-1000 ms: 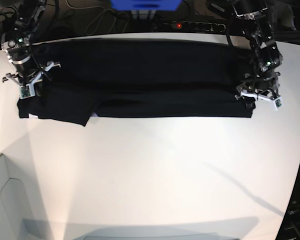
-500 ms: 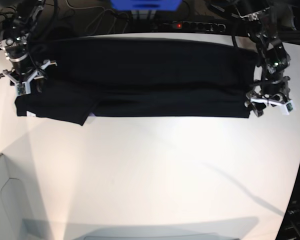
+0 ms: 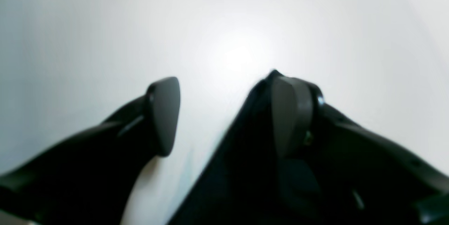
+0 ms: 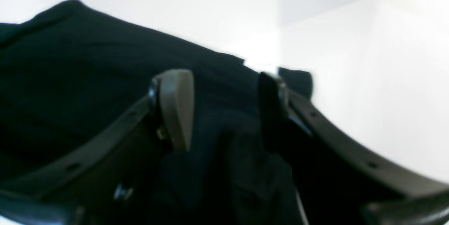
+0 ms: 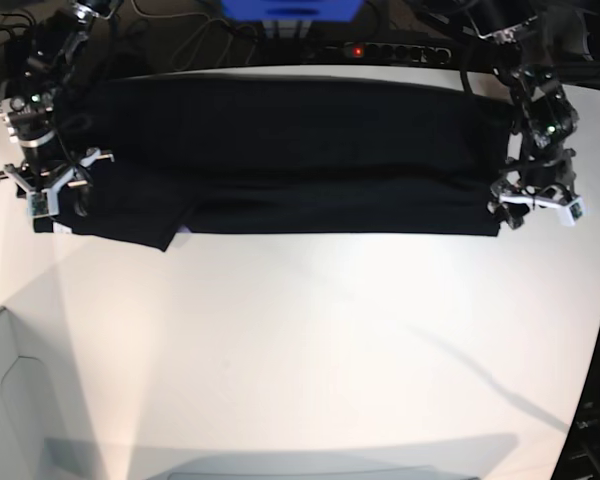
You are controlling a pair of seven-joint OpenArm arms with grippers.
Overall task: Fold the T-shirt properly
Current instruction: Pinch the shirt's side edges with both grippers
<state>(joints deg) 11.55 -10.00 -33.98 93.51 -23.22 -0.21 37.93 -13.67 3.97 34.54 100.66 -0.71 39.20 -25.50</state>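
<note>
1. The T-shirt [image 5: 300, 150] lies stretched across the upper part of the white table [image 5: 310, 340] in the base view, a long black band running from the upper left of the frame to the upper right. Mostly plain black cloth shows, with a small white patch and a bit of purple at the near edge; no print is visible.

2. A long crease runs through the middle of the band, and the near edge is mostly straight. From that I judge the first lengthwise fold is done — or very nearly.

3. At the lower left of the band a flap, probably a sleeve, hangs out below the straight edge. That part is not yet tidy.

4. The right gripper [image 5: 48, 185] sits at the upper left of the base view, over the shirt's end. In its wrist view the fingers [image 4: 177, 107] stand apart with dark cloth lying between and under them; they do not look closed on it, though the blur makes me cautious.

5. The left gripper [image 5: 535, 200] is at the upper right of the base view, at the shirt's other end. In its wrist view the fingers [image 3: 165, 113] are spread wide over bare table, with a dark edge beside one finger. It holds nothing that I can see.

6. What is left, in my judgement: tuck in the stray flap, then fold the long band across its length into a compact stack — the bulk of the work.
</note>
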